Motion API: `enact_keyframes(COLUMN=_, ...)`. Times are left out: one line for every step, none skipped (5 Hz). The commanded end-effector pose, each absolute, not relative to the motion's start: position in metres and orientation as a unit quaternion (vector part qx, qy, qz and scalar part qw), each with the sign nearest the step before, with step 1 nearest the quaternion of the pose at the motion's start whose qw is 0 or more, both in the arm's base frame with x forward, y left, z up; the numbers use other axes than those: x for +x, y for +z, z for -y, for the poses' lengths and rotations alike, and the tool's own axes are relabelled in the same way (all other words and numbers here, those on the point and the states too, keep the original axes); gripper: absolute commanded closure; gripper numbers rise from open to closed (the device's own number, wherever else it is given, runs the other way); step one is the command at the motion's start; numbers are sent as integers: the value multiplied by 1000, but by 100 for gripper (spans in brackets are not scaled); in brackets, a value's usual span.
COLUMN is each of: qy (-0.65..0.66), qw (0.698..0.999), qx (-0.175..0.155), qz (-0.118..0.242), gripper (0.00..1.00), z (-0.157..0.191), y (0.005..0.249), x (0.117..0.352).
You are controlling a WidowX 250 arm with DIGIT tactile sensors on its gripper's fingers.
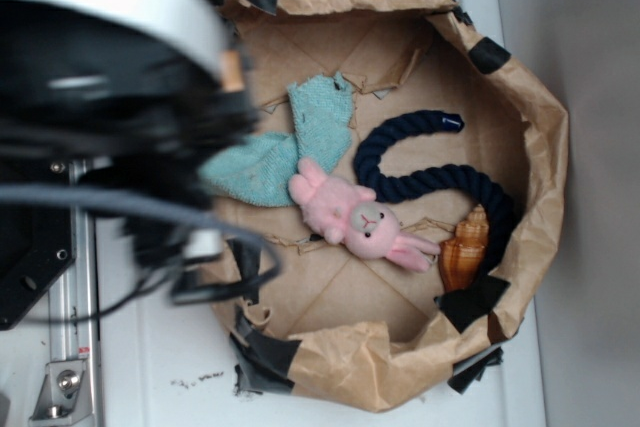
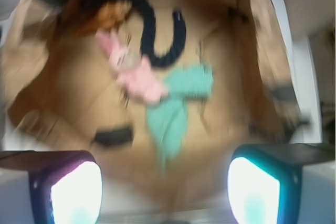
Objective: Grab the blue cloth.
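Note:
The blue cloth (image 1: pixel 290 147) is a teal terry rag lying crumpled on the floor of a brown paper container (image 1: pixel 540 127). One corner touches a pink plush bunny (image 1: pixel 355 215). The blurred wrist view shows the cloth (image 2: pixel 176 106) ahead of and below my gripper (image 2: pixel 165 182), near the middle. My two fingers (image 2: pixel 73 192) stand far apart at the bottom corners, open, with nothing between them. The gripper hovers above the cloth's near end without touching it. In the exterior view the blurred dark arm (image 1: pixel 110 117) covers the left side and hides the gripper.
A thick navy rope (image 1: pixel 430 172) curls to the right of the cloth, past the bunny. A brown seashell (image 1: pixel 465 247) lies by the rope's end. The raised, crumpled paper walls are patched with black tape (image 1: pixel 270 352). A white surface (image 1: pixel 150 367) surrounds the container.

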State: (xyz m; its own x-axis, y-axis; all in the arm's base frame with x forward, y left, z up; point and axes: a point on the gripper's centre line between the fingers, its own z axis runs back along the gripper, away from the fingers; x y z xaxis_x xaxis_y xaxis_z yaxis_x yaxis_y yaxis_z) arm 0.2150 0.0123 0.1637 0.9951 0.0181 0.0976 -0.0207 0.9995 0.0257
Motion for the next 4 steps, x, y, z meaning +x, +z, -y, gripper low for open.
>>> enact_keyframes(qy=-83, qw=995, qx=42, qz=25, gripper=0, z=-19, y=86, x=299)
enact_keyframes(qy=-133, qw=989, qx=57, qz=15, gripper=0, z=-17, y=62, x=290)
enact_keyframes(qy=-165, qw=985, qx=56, qz=-1, gripper=0, z=-31, y=59, x=263)
enact_keyframes(qy=-158, qw=987, qx=30, qz=7, gripper=0, z=-44, y=64, x=247)
